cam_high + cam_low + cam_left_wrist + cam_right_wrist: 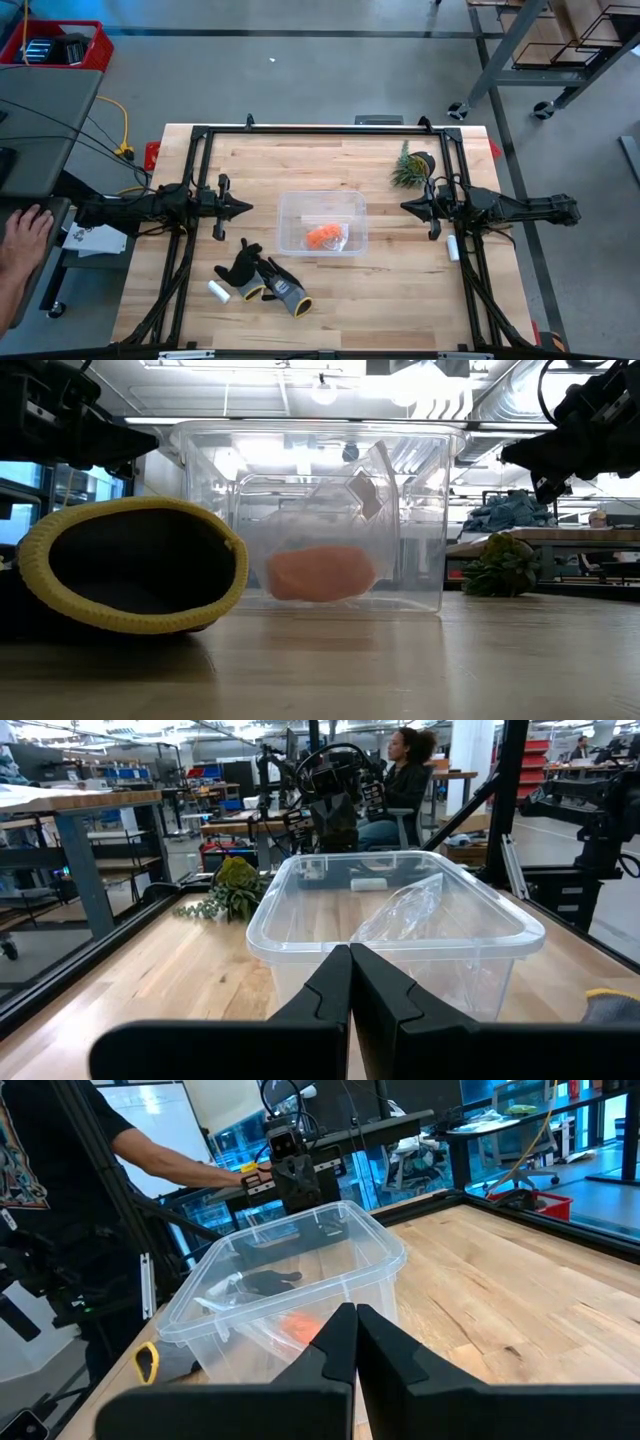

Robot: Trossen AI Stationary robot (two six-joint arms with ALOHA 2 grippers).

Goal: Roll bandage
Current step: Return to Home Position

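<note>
**A:** Where's the bandage (322,236)?

**B:** It's rolled up inside the bag (405,910), which sits in the clear bin (320,194) in the middle of the table (400,290). The left jaws and right jaws are pressed together, holding nothing, one on each side of the bin and apart from it.

**A:** So it's time to park the arms?

**B:** I'd judge so. Draw each arm straight back, level, and clear of the rim.

**A:** Anything unclear?

**B:** I can't tell whether the bag is zipped. At table height, a glove (130,565) hides whatever lies behind it.
</note>
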